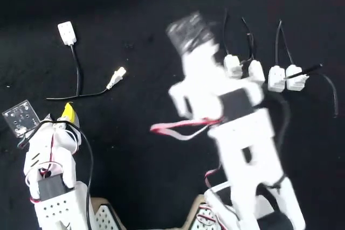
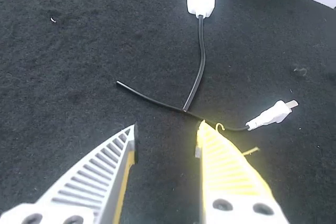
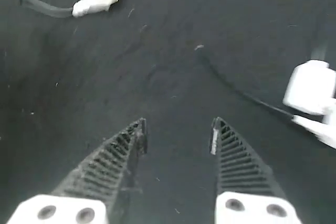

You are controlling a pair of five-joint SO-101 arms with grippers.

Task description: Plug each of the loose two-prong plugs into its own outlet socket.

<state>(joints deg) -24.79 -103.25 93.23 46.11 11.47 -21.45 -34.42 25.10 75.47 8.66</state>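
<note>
Here, in the high view, the black table runs to a far edge, with floor clutter past it. The outlet socket lies toward the far left corner, set in from both edges. Its black cable runs toward the near edge, then bends across to the loose plug, which lies apart from the socket with bare surface on every side. The left gripper, tipped by one yellow finger, rests by the left edge, just nearer than the cable's bend, beside a small square board. The right gripper is blurred at mid-table and points to the far edge. Four white connector pieces sit in a row toward the right edge, their thin leads running to the far side. A broad open strip of cloth lies between the two arms.

In the left wrist view, the left gripper is released, its fingers spread and holding nothing. The cable crosses just past the fingertips. The plug lies off the yellow finger's side, prongs outward, and the socket lies farther along the cable.

In the right wrist view, the right gripper is likewise released over bare cloth. The plug lies well ahead, and one white connector piece sits near a thin lead.
</note>
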